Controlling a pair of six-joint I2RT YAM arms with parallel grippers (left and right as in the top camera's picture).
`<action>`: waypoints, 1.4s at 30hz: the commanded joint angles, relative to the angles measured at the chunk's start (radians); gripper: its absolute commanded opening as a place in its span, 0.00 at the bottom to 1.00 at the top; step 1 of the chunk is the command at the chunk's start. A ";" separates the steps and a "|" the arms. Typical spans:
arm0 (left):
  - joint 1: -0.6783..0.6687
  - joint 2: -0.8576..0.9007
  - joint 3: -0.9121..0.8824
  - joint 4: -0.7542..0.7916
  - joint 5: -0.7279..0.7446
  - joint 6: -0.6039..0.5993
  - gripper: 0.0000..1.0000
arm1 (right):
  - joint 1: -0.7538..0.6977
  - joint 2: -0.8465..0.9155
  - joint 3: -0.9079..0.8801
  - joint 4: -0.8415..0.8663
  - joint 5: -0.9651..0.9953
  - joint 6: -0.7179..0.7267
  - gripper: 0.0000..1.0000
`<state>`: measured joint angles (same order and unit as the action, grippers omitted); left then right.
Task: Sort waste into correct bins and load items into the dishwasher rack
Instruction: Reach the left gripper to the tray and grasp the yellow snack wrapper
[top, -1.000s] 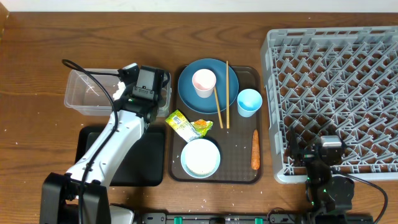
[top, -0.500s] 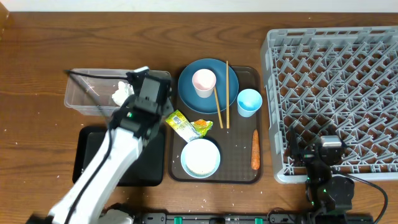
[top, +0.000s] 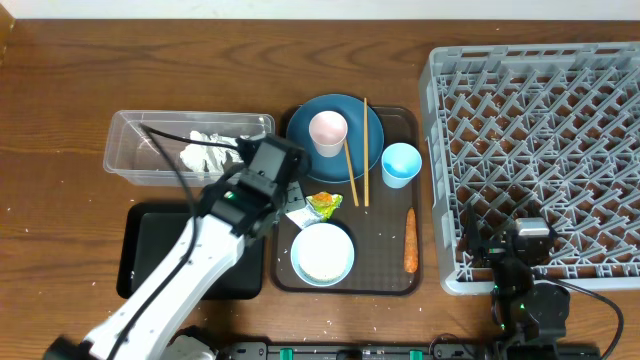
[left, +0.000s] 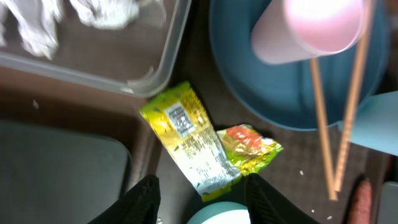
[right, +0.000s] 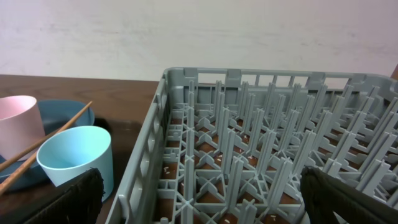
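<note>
My left gripper (top: 292, 203) (left: 203, 205) is open and empty well above the yellow-green wrapper (top: 322, 205) (left: 193, 143) on the brown serving tray (top: 385, 275). Crumpled white paper (top: 205, 152) (left: 99, 12) lies in the clear tub (top: 125, 165). The pink cup (top: 328, 132) and chopsticks (top: 365, 150) rest on the blue plate (top: 305, 150). The light blue cup (top: 401, 163), light blue bowl (top: 322, 253) and carrot (top: 410, 240) also sit on the serving tray. My right gripper (top: 520, 245) (right: 208, 208) is open at the front left corner of the grey rack (top: 550, 120).
The black tray (top: 150, 250) lies below the clear tub, partly under my left arm. Small white grains lie on the rack's floor (right: 249, 162). The bowl's rim shows right between my left fingers in the left wrist view (left: 217, 214).
My left arm has swung right from over the clear tub to over the wrapper, leaving the white paper in the tub. The right arm has not moved.
</note>
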<state>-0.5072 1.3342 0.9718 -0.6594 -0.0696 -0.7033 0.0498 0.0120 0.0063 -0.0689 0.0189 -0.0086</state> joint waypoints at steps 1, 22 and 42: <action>-0.003 0.076 -0.006 -0.005 0.021 -0.104 0.41 | -0.010 -0.005 -0.001 -0.004 0.000 -0.004 0.99; -0.023 0.227 -0.006 0.037 0.062 -0.174 0.57 | -0.009 -0.005 -0.001 -0.004 0.000 -0.004 0.99; -0.088 0.251 -0.006 0.040 -0.064 -0.222 0.66 | -0.010 -0.005 -0.001 -0.004 0.000 -0.004 0.99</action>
<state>-0.5789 1.5585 0.9718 -0.6201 -0.0601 -0.8886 0.0498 0.0120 0.0063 -0.0689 0.0189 -0.0086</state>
